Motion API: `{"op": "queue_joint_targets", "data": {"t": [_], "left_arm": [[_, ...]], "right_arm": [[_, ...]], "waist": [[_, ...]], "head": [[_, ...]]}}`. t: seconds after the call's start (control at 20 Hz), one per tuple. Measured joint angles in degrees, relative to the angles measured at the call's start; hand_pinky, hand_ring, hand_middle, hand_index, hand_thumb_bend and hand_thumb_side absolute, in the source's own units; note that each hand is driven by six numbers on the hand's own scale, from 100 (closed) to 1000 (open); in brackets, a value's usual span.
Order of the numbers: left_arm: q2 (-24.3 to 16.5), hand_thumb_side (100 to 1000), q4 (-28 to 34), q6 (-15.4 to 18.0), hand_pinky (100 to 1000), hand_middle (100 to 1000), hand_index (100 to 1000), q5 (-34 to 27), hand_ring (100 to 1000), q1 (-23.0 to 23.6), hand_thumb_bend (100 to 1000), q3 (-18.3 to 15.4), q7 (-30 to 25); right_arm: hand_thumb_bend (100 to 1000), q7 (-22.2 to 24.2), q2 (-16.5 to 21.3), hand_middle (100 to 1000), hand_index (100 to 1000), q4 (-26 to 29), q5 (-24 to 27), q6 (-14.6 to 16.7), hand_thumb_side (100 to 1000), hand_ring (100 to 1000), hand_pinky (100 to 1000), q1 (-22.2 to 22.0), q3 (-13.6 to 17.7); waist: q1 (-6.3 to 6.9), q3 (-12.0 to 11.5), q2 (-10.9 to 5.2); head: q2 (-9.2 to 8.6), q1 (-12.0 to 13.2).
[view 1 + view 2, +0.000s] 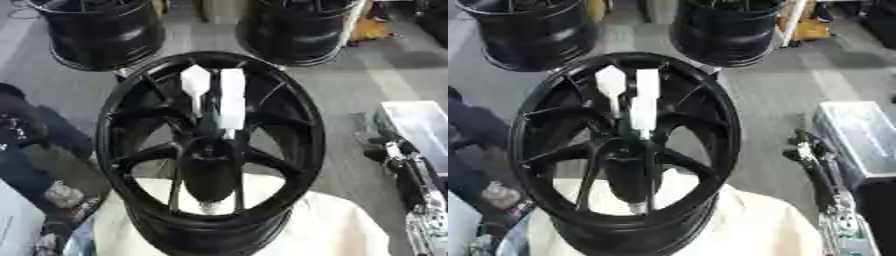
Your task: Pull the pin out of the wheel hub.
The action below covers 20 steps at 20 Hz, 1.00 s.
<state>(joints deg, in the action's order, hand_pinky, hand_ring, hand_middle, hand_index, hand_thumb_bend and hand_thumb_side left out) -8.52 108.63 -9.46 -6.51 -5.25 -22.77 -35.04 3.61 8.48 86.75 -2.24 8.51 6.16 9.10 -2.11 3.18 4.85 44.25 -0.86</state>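
A black spoked wheel hub point(210, 150) stands tilted on a cream cloth. Three white pins rise from its centre. One pin point(195, 82) has a wide angular head on a thin shaft. The other two pins have block heads and stand right beside it, one behind the other. My right hand point(801, 146) hangs to the right of the rim, apart from it, with relaxed fingers and nothing in it. A dark shape at the left edge is a person's leg, well away from the pins.
The cream cloth point(341, 225) covers the stand under the wheel. Two more black rims point(105, 35) point(293, 30) stand on the grey floor behind. A clear plastic bin point(859, 135) sits at the right, just beyond my right arm.
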Motion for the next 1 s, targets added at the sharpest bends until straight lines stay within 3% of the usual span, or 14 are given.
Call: {"op": "queue_joint_targets", "data": {"t": [0.15,0.35,0.5,0.65,0.85,1.0], "left_arm": [[0.0,864,0.0,-0.2,712,583,679,0.1,607,0.2,100,0.1,-0.2],[-0.1,865,0.0,-0.3,712,584,679,0.3,608,0.2,100,0.4,-0.6],[-0.1,865,0.0,-0.4,712,584,679,0.4,609,0.2,100,0.4,-0.9],[-0.1,865,0.0,-0.4,713,584,679,0.5,609,0.2,100,0.7,-1.3],[-0.2,865,0.0,-0.4,713,585,679,0.5,610,0.3,100,0.9,-1.5],[-0.6,864,0.0,-0.3,713,585,679,0.5,610,0.3,100,1.1,-1.8]], "right_arm": [[100,-0.2,4.0,703,849,0.0,0.0,0.7,620,648,777,4.0,0.1],[100,-0.3,12.2,713,852,0.0,-0.7,2.5,582,662,783,11.4,0.0],[100,0.6,18.7,723,856,-0.2,-1.3,4.6,538,674,787,17.1,-1.5],[100,2.9,24.4,730,860,-1.4,-1.2,7.1,555,685,792,23.2,-4.1],[100,10.2,29.9,764,876,-5.0,0.8,10.8,631,730,806,31.8,-9.3],[100,18.5,31.4,783,881,-8.5,2.3,13.5,663,754,816,37.6,-13.2]], "waist": [[-0.44,-0.2,-0.02],[-0.82,-0.9,-0.11],[-1.06,-1.5,-0.14],[-1.30,-1.9,-0.18],[-1.63,-2.3,-0.23],[-1.76,-2.5,-0.29]], "head": [[0.00,-0.4],[0.00,-0.8],[0.00,-1.2],[0.00,-1.3],[0.00,-1.5],[0.00,-1.6]]}}
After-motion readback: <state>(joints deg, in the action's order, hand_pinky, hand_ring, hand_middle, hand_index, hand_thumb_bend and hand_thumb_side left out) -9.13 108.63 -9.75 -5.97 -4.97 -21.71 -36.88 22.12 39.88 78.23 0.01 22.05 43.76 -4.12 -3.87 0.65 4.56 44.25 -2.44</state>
